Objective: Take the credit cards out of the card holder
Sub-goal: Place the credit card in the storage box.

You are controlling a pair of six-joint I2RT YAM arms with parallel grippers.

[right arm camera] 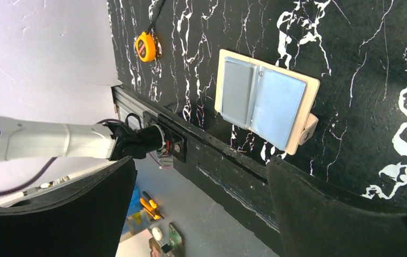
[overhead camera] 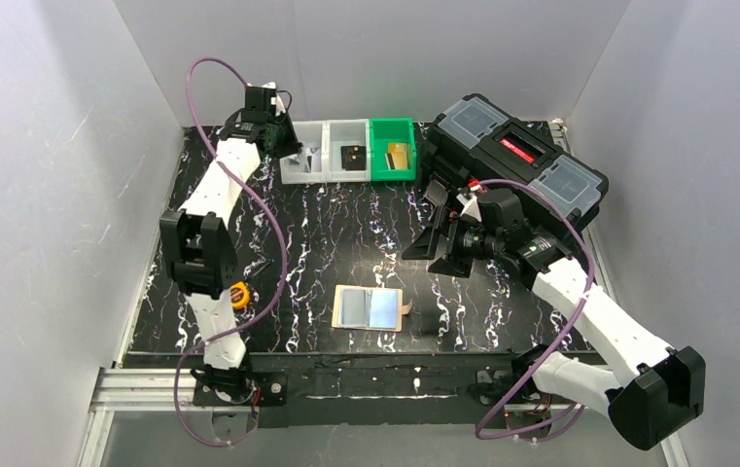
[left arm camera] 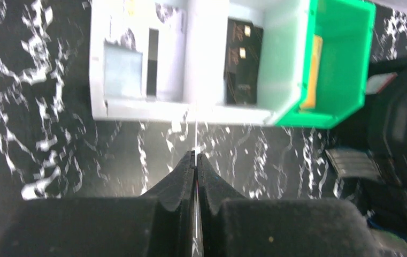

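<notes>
At the far left of the table, the left gripper (overhead camera: 286,146) hangs over the left end of a row of three small bins. Its jaws are pressed fully together. In the left wrist view a thin pale sliver runs along the seam between them (left arm camera: 196,156), and I cannot tell whether that is something pinched there. Nearer, by the left edge, lies a yellow tape measure (overhead camera: 240,295).

The left white bin (left arm camera: 137,110) holds a pale blue card (left arm camera: 122,72). The middle white bin (left arm camera: 201,53) holds a dark object with small gold spots. The green bin (left arm camera: 351,53) has a tan-gold card (overhead camera: 398,156) leaning inside it.

The card holder (overhead camera: 369,308) lies spread open and flat near the table's near edge, about midway across, with its snap tab sticking out to the right. Two pale grey-blue panels show inside it; whether they are cards or pockets I cannot tell.

Right of the card holder and farther back, the right gripper (overhead camera: 434,255) hangs above the table, well apart from it. Its jaws stand wide open, with nothing between them and nothing touched. Behind it, at the far right, sits a black toolbox (overhead camera: 516,156).
</notes>
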